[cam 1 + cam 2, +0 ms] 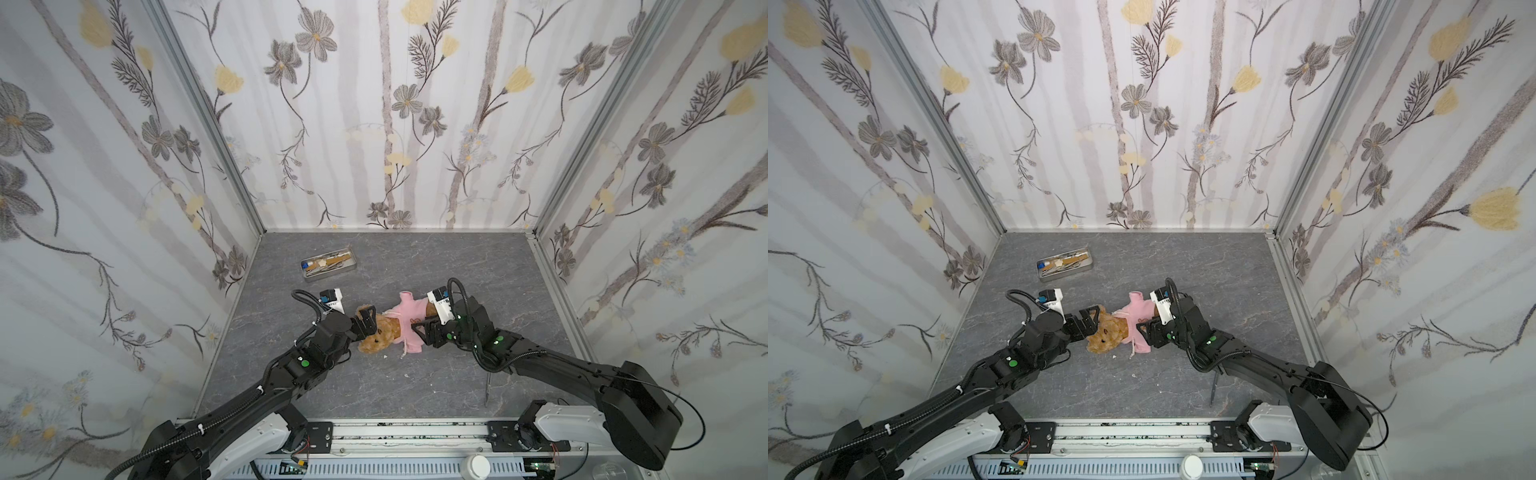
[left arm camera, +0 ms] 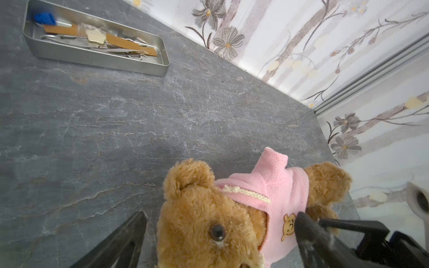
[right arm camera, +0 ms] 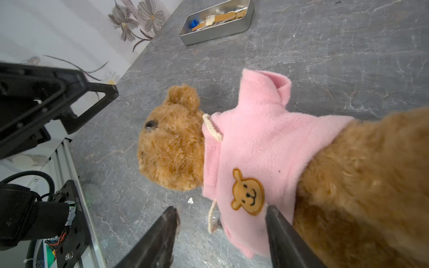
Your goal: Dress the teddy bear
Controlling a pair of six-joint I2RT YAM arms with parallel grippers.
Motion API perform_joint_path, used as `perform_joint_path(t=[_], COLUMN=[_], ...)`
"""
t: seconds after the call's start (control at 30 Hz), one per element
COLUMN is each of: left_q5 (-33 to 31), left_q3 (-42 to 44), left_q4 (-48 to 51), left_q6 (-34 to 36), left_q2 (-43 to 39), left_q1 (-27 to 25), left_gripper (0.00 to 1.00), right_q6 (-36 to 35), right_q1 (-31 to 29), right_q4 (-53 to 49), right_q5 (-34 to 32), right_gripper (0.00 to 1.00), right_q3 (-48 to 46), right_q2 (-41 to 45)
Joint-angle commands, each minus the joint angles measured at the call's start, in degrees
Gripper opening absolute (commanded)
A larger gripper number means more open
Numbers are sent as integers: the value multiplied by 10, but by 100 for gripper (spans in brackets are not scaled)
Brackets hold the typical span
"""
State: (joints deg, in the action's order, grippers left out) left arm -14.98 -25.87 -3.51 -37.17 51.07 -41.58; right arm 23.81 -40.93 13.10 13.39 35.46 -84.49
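A metal tray at the back left of the grey table holds a blue cap, wooden sticks and scissors. The left gripper gapes wide around the head of the teddy bear, which lies mid-table in a pink shirt. The right gripper has its jaws apart, straddling the shirt's hem.

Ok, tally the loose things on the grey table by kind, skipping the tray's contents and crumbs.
Teddy bear: 1
Pink fleece shirt: 1
Metal tray: 1
Slender dark tool: 1
Total: 4
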Motion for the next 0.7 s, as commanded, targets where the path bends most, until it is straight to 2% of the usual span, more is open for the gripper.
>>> perform_joint_path(t=[0.0,0.2,0.3,0.43,0.67], left_q5=[23,43,28,43,9], left_q3=[29,134,130,119,68], left_q4=[-36,-223,-237,-280,-308], left_q6=[89,161,192,215,244], left_q2=[0,9,52,111,237], left_q1=[-8,-34,-35,-35,-27], left_gripper=[100,100,100,100,100], right_q6=[38,73,77,72,47], right_q1=[24,56,61,65,69], right_q4=[68,103,108,105,82], right_q5=[47,91,91,84,82], right_gripper=[55,44,42,41,40], right_q3=[18,55,66,73,104], right_q2=[-44,-153,-177,-195,-213])
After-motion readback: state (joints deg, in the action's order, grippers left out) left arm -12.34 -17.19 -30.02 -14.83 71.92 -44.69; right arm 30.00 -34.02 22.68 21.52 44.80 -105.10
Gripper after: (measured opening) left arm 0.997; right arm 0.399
